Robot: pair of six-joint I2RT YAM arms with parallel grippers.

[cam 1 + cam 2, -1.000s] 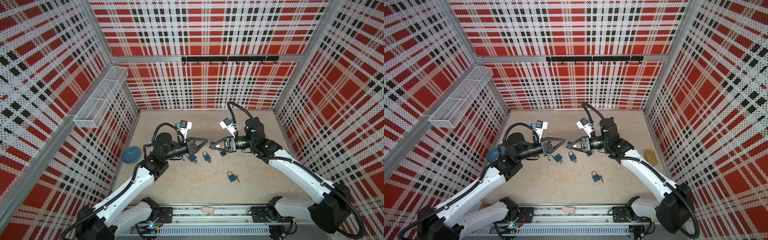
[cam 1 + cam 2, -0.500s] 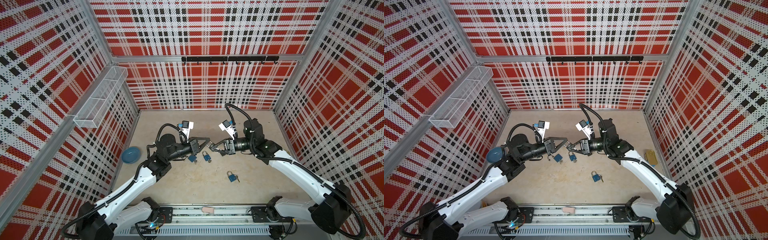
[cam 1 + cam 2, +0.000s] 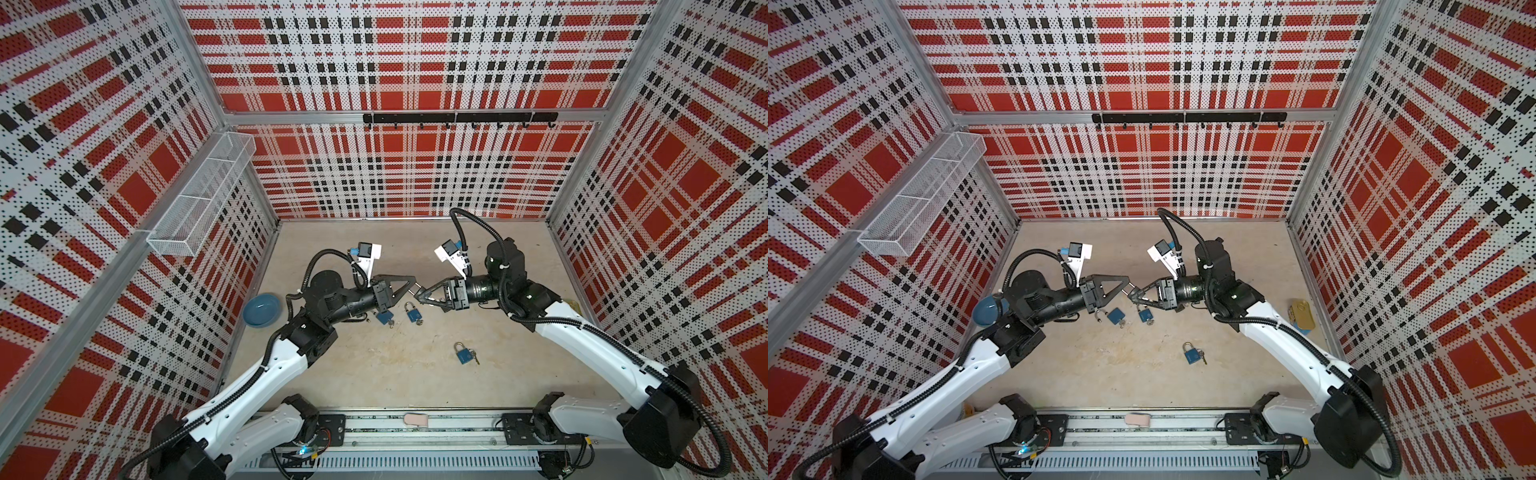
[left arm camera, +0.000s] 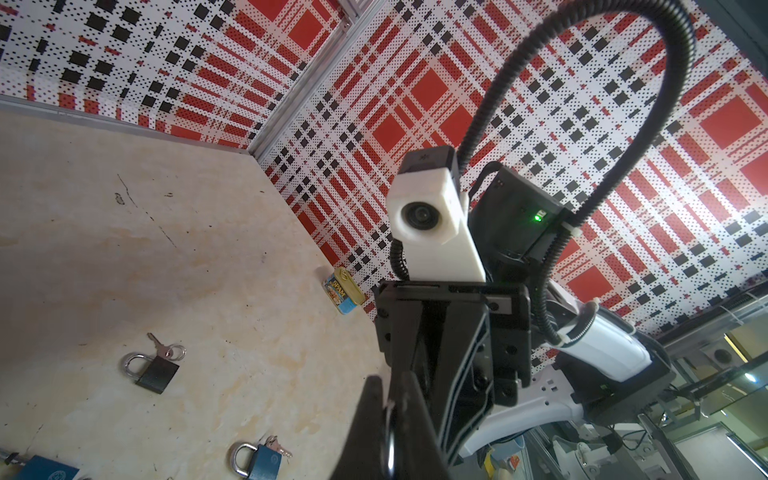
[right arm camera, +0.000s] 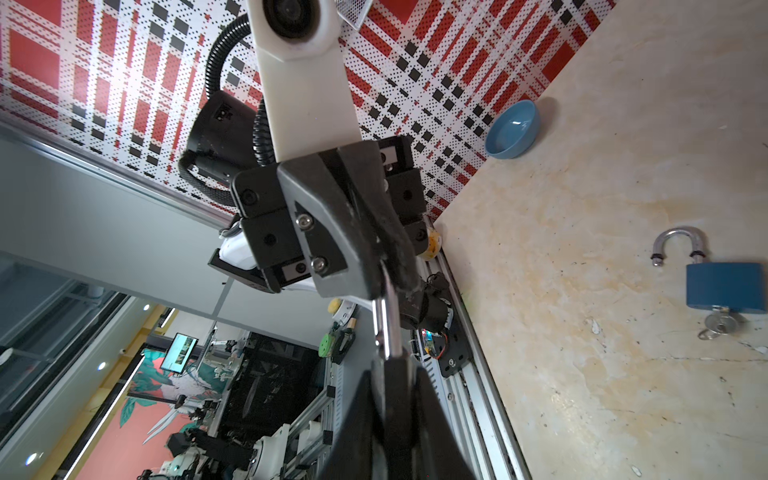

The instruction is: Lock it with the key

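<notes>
Right of blue bowl (image 3: pixel 262 309), up off tabletop (image 3: pixel 374 374): left gripper (image 3: pixel 410 286) and right gripper (image 3: pixel 419 295) sat tip to tip, both clamped on same silver metal rod (image 5: pixel 386 328). Shackle or key, couldn't tell tbh. Blue padlocks lay on tabletop: open padlock (image 3: pixel 1115 316) with key (image 5: pixel 721 322) nearest bowl, second padlock (image 3: pixel 412 313) just past it, third padlock (image 3: pixel 464 354) farthest.

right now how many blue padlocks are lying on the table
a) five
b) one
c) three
c: three blue ones lie on the table: the open padlock, the second padlock right beside it, and the third padlock apart from them, nearer the front rail.
</notes>
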